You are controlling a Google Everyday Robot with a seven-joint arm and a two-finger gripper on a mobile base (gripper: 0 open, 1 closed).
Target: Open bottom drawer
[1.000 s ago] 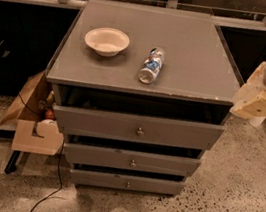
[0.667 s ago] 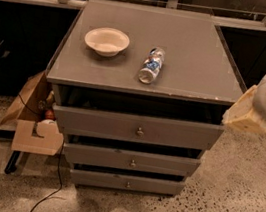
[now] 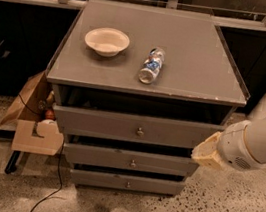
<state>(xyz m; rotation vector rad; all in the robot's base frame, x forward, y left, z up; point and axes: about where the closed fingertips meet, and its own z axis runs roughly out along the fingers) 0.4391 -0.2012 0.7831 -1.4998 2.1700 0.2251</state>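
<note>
gripper (image 3: pixel 205 151) is at the right edge of the cabinet (image 3: pixel 197 58), level with the gap between the top and middle drawer fronts. open or closed: can't tell. bottom drawer (image 3: pixel 100 178) is below and left of the gripper, well apart (smallest front of three, round knob (image 3: pixel 128 184) centred). bowl (image 3: pixel 107 40) and a bottle (image 3: pixel 151 65) lying on its side are on the cabinet top, up and left of the gripper.

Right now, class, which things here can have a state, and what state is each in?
Bottom drawer: not pulled out, knob untouched.
Middle drawer: not pulled out.
Top drawer: cannot tell if ajar.
Paper bowl: upright, empty.
Plastic bottle: lying on its side.
Cardboard box: open.
Gripper: by the cabinet front right corner, away from every knob.
</note>
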